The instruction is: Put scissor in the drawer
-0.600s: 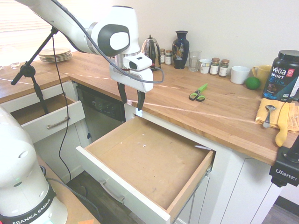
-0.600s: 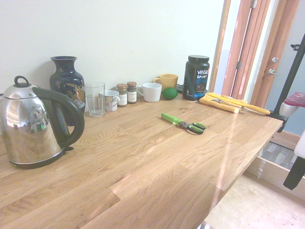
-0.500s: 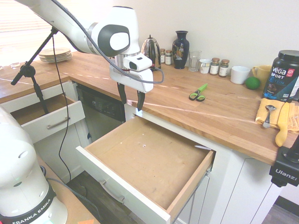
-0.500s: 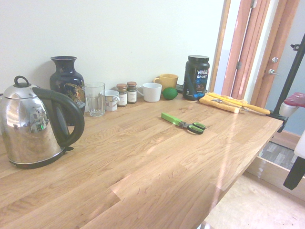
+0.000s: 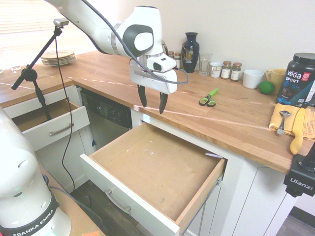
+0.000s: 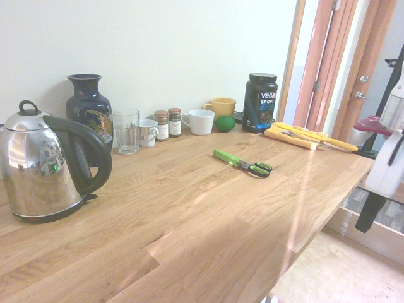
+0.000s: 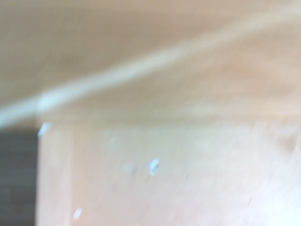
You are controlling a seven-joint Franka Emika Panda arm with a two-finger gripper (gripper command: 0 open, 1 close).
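Gripper (image 5: 151, 103) has shifted toward the scissors since a moment ago, from over the drawer's back corner to over the worktop (image 5: 231, 123) edge. Fingers wide apart, pointing down, holding nothing. Scissors (image 5: 208, 98) lie flat on the worktop, untouched, well apart from the gripper, green blade end aimed at the back wall. Drawer (image 5: 157, 169) is pulled fully out below the worktop edge, bare inside. Second exterior view shows the scissors (image 6: 243, 164) mid-worktop with the arm just entering at the frame's right edge. Wrist view is blurred: only worktop edge and drawer floor. Looks like the reach has started; grasp and drop both not yet done.
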